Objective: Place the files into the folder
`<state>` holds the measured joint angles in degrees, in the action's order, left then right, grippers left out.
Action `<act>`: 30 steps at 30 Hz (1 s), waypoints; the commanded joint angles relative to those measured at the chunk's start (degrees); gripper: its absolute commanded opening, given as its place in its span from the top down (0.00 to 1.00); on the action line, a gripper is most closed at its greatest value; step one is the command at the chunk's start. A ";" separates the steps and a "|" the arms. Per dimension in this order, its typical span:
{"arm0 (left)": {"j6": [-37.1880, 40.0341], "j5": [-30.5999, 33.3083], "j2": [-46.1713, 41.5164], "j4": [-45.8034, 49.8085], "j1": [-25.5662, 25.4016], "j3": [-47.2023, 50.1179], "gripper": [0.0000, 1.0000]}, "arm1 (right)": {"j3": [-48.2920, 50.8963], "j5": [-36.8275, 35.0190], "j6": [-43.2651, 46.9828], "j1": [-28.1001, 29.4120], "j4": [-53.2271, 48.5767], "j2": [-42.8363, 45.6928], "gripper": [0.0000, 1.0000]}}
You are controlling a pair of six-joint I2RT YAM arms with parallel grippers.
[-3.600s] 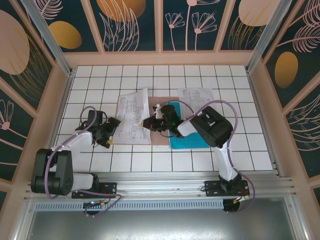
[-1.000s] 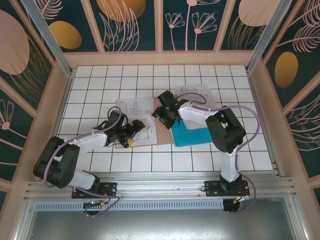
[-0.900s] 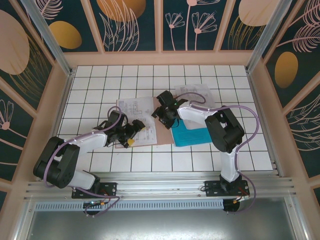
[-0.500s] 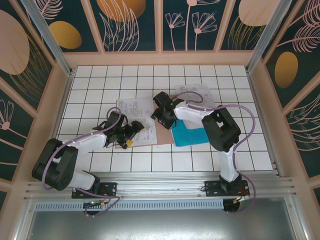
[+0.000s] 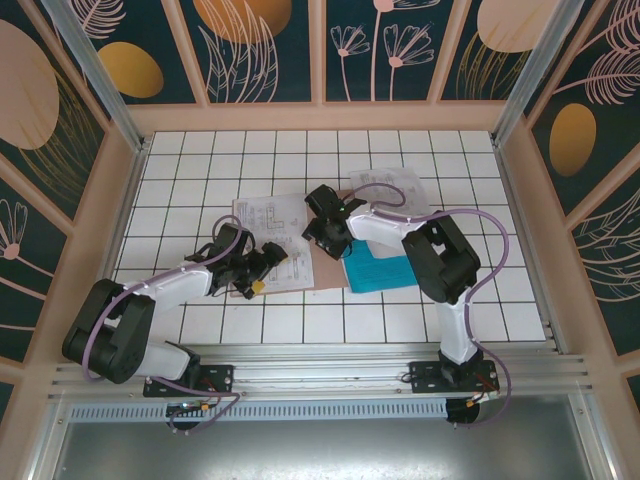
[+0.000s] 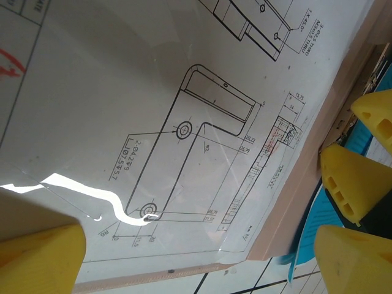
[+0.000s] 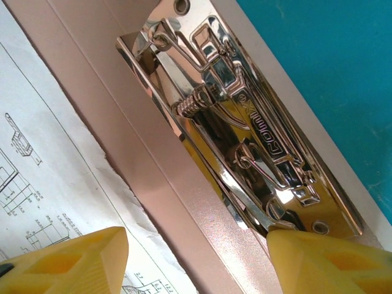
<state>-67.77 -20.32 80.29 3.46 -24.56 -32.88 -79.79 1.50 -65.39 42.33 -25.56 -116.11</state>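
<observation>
A: Left wrist view, nearest first: what's the state?

B: The left gripper [image 6: 193, 254] hangs wide open and empty over a white sheet [image 6: 153, 122]. It is smooth paper with black line drawings, lying on the left flap of the folder [image 5: 325, 270]. Right of it, a plain teal sheet [image 5: 385, 272] lies flat.

A: And farther?

B: The right gripper [image 7: 196, 257], half open, holds nothing. Its fingers are by the near end of the shiny metal clip [image 7: 239, 122] on the matte brown card fold. One finger may touch the clip's end; hard to tell. Another printed sheet [image 5: 398, 186] lies beyond.

A: Step?

B: Probably working the clip. The next move calls for lifting its lever, then sliding sheets under.
</observation>
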 commanded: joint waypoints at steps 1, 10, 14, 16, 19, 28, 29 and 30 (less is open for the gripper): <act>-0.35 2.65 -0.15 6.07 -0.14 1.42 0.04 | 1.83 -9.87 1.05 -1.84 -9.28 -2.11 0.35; -0.22 2.92 -0.46 6.20 -0.13 1.64 0.04 | -2.66 -10.29 1.99 -0.96 -9.70 3.43 0.34; -0.28 2.83 -0.59 5.98 -0.15 1.86 0.04 | -6.15 -11.34 2.86 0.32 -10.34 5.65 0.31; -0.33 2.83 -0.72 5.85 -0.14 1.86 0.04 | -6.54 -11.81 3.02 0.63 -9.66 8.09 0.30; -0.18 2.67 -0.75 5.68 -0.10 1.67 0.04 | -4.85 -12.11 2.99 0.48 -7.93 12.59 0.28; 0.00 2.56 -0.70 5.89 -0.14 1.12 0.04 | 15.43 1.62 1.25 -3.13 5.25 23.43 0.26; 0.13 2.64 -0.65 6.07 -0.16 0.94 0.04 | 17.69 4.80 0.68 -3.06 8.54 23.26 0.26; 0.29 2.71 -0.61 6.15 -0.14 0.81 0.04 | 18.79 7.09 0.38 -2.76 10.61 22.65 0.26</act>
<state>-67.75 -19.59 79.70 4.51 -24.56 -32.73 -65.60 -0.43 -63.40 39.38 -21.93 -91.68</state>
